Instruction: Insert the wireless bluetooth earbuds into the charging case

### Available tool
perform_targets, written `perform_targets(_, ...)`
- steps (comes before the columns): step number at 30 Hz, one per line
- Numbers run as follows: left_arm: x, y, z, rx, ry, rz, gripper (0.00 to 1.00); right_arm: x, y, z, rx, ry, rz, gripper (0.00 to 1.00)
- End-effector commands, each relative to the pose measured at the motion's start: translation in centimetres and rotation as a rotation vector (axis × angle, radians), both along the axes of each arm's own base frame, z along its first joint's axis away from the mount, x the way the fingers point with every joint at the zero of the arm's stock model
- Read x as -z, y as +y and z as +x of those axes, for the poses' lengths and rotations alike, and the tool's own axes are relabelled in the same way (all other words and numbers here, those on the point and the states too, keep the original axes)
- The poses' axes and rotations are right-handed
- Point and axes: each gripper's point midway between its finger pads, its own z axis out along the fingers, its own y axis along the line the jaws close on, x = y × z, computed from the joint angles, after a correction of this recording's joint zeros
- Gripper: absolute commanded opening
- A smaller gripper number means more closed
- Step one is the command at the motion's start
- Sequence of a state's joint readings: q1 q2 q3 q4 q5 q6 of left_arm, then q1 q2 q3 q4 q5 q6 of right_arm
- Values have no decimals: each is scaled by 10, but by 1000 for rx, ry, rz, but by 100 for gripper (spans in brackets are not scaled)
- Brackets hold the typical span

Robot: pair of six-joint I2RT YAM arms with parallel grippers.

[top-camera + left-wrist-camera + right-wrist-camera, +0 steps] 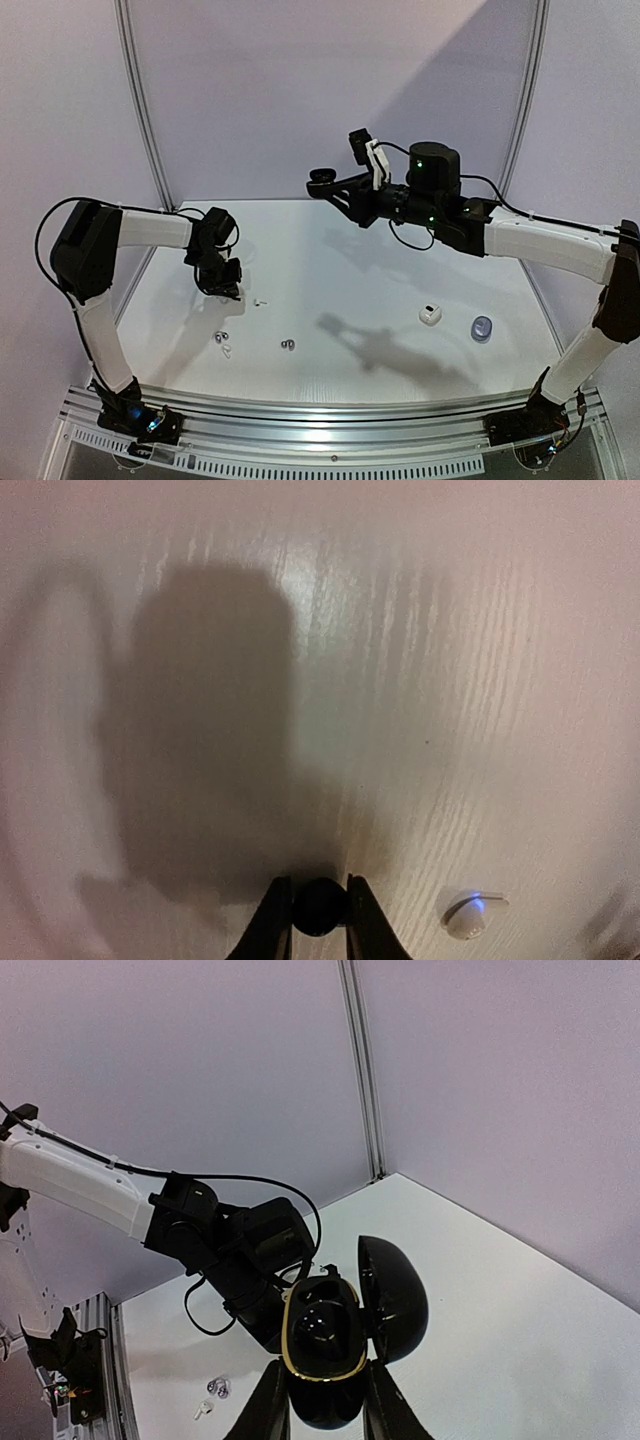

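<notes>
Our left gripper pinches a black earbud low over the table, well left of the open black case, which our right gripper clamps aloft. No insertion shows yet. Other earbuds lie loose on the table, far below the case.

Both arms are built of white tubular links joined by black joint housings. The left arm has a bulky black elbow block at 9 o'clock in the overhead view, with a thin black cable looping over it. The right arm carries a rounded black motor housing with 2 green lights, a white bracket and loose black cables. The jaws are black, tapering fingers.
</notes>
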State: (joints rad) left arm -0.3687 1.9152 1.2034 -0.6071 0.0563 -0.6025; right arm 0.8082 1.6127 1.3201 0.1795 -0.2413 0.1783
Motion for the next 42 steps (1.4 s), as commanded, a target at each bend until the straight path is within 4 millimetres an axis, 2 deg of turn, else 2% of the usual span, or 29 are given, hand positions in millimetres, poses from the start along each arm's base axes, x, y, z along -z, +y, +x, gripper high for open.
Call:
perform_targets(1, -2, -6, -3, 38, 6, 4, 0, -11, -7, 1, 7, -10, 13, 0)
perform_targets(6, -16, -13, 9, 102, -49, 16, 0, -6, -6, 1, -1, -6, -1, 0)
perform_targets(11, -46, -17, 28, 214, -151, 56, 0, -2, -5, 1, -9, -9, -17, 0)
perform_targets(13, -65, -17, 38, 275, -221, 89, 0, 0, -4, 1, -13, -9, -27, 0)
perform_targets(15, -90, -17, 51, 338, -317, 126, 0, 2, -3, 3, -16, -9, -31, 0)
perform_targets(17, -123, -21, 61, 419, -445, 154, 0, 3, -2, 5, -21, -7, -35, 0)
perform_targets(20, -195, -35, 65, 611, -734, 232, 0, 3, 3, 8, -31, -9, -42, 0)
perform_targets(21, -228, -43, 66, 669, -876, 257, 0, 4, 5, 9, -35, -8, -45, 0)
perform_targets(25, -316, -66, 30, 919, -1280, 323, 0, 2, 12, 12, -55, -13, -41, 0)
perform_targets(30, -380, -81, -26, 1166, -1603, 359, 0, -4, 23, 10, -74, -23, -40, 0)
perform_targets(33, -405, -88, -63, 1288, -1757, 345, 0, -12, 38, 0, -101, -54, -52, 0)
perform_targets(37, -419, -95, -105, 1452, -1887, 303, 0, -23, 55, -11, -122, -95, -31, 0)
perform_targets(42, -425, -101, -131, 1569, -1988, 332, 0, -43, 73, -45, -220, -167, 22, 0)
